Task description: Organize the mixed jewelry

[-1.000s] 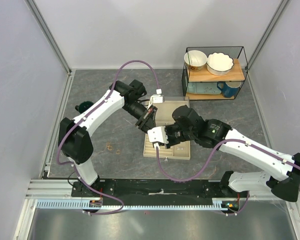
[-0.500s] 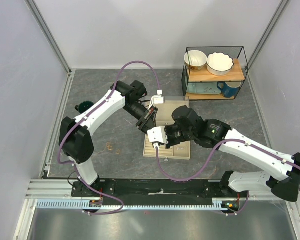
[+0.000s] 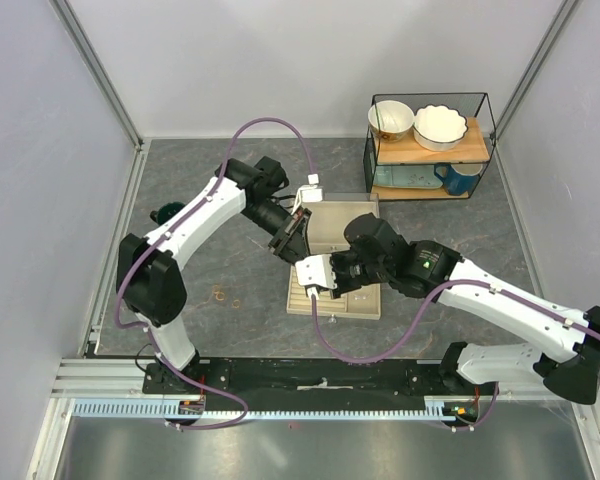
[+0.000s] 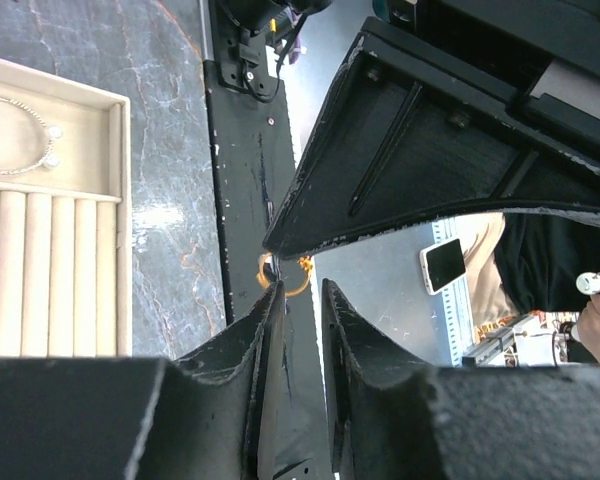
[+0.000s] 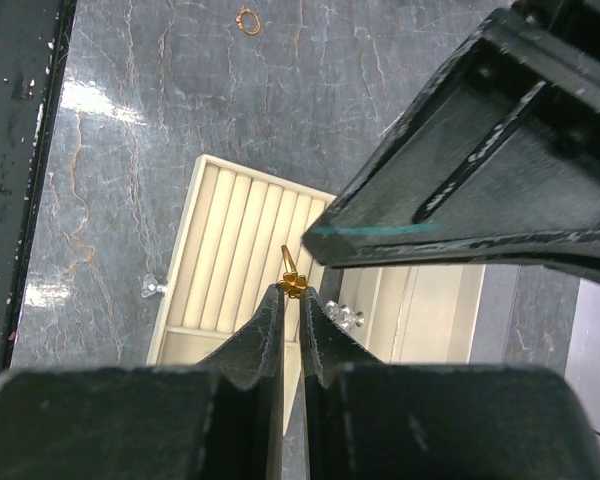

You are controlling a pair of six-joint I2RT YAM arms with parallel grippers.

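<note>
One compartment of the beige slotted tray (image 3: 350,308) is already occupied by the thin silvery hoop (image 4: 50,158), so that part is judged done. A gold-brown ring (image 5: 291,280) is grasped in the clenched right gripper (image 5: 292,295) over the tray's padded rolls, not yet seated, while the left gripper (image 4: 300,292) is seen beside it, slightly parted and empty. Further small rings (image 3: 220,293) are left loose on the tabletop (image 3: 200,180), so much is judged outstanding.

Beige slotted tray box (image 3: 366,308) near centre of grey marbled table (image 3: 231,148). Far right: black wire rack (image 3: 408,153), small bowl (image 3: 391,120) and white scalloped bowl (image 3: 440,125) on top shelf, blue mug (image 3: 458,178) beneath. Dark green object (image 3: 167,213) at left edge.
</note>
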